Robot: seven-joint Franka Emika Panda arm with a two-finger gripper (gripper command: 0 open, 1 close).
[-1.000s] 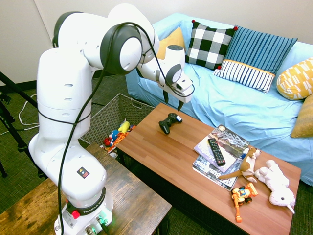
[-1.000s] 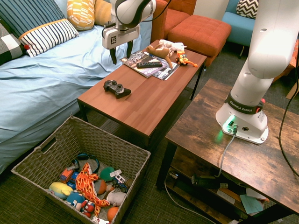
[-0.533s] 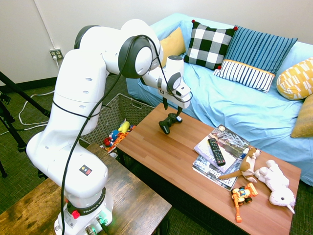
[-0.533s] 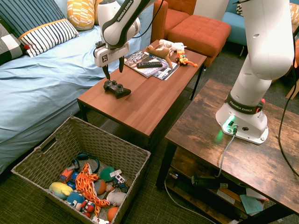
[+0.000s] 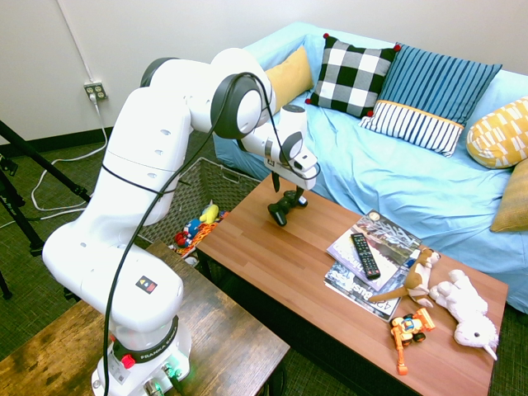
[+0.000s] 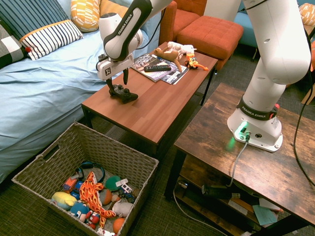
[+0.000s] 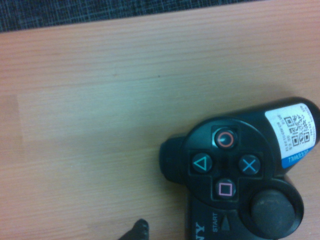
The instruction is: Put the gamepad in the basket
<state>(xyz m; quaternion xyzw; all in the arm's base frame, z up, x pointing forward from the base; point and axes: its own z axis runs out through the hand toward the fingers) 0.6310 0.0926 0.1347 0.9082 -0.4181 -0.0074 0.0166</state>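
1. Keeps the tool (image 6: 119, 88) open, fingers spread wide, low at the gamepad (image 6: 123, 94) — cannot tell from these views whether touching it.
2. Has the gamepad lying on the tabletop (image 6: 147, 113), near the end closest to the basket (image 6: 123, 162), outside that basket.
3. Shows face buttons, a thumbstick and a white-and-blue sticker (image 7: 292, 127) on the gamepad in the wrist view.
4. Holds, inside the woven basket on the floor, a yellow toy (image 6: 64, 200), a dark headset (image 6: 92, 164), orange patterned fabric (image 6: 91, 194) and other toys.
5. Carries farther along the tabletop a black remote (image 5: 365, 256) on magazines (image 5: 388, 235) — plus a brown-and-white plush (image 5: 421, 276), a white plush (image 5: 466, 309) and an orange toy vehicle (image 5: 408, 327).
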